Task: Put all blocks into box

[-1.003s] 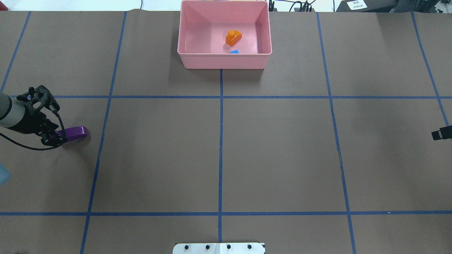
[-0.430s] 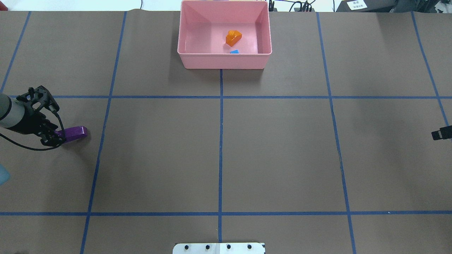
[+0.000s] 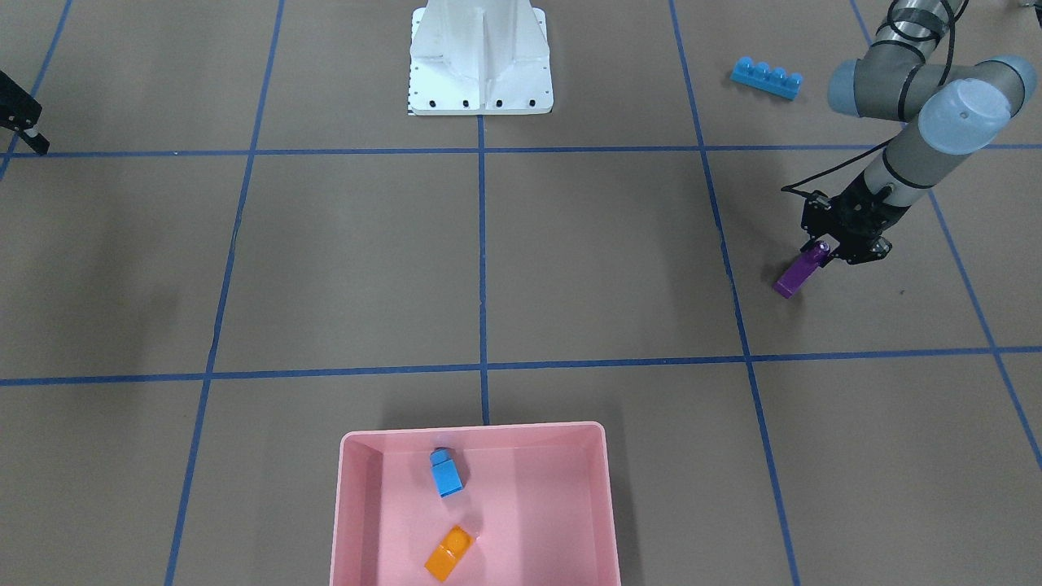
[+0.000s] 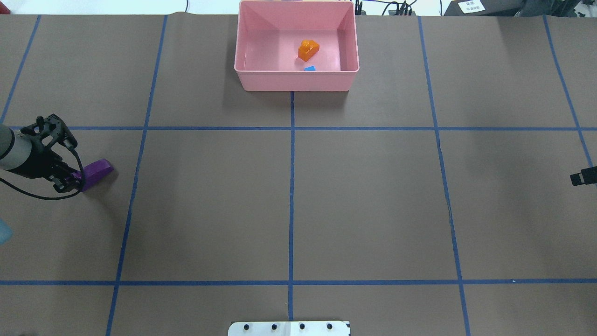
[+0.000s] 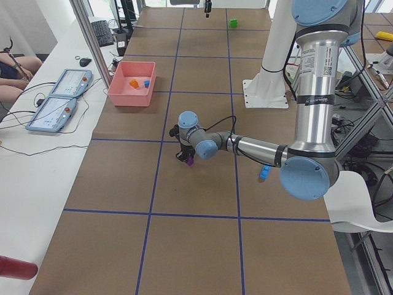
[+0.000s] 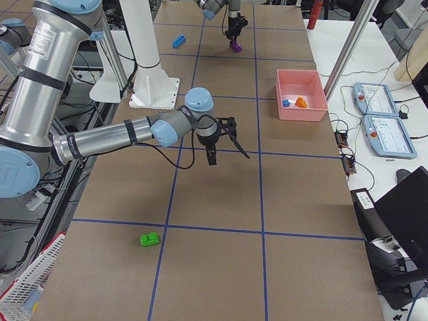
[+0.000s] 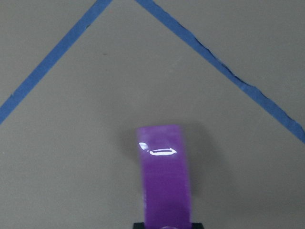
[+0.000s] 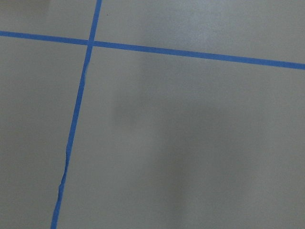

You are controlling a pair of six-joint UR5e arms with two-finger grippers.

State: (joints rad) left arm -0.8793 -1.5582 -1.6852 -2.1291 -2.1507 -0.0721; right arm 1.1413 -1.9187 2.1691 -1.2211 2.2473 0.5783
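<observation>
My left gripper (image 4: pixel 73 180) is shut on one end of the purple elongated block (image 4: pixel 96 170), which lies flat on the table; the block also shows in the front view (image 3: pixel 796 274) and the left wrist view (image 7: pixel 164 181). The pink box (image 4: pixel 296 80) at the table's far middle holds the orange block (image 4: pixel 308 50) and the small blue block (image 4: pixel 309 68). The long blue block (image 3: pixel 766 78) lies near the left arm's base. The green block (image 6: pixel 150 239) lies at the right end of the table. My right gripper (image 6: pixel 225 148) hangs empty over bare table, fingers spread.
The white robot base (image 3: pixel 480 61) stands at the table's near middle edge. Blue tape lines (image 4: pixel 291 186) divide the brown table cover into squares. Operator tablets (image 5: pixel 61 98) and cables sit on the side bench beyond the box.
The purple block has turned slightly on the table. The left gripper has shifted slightly with it. The right arm has not moved.
</observation>
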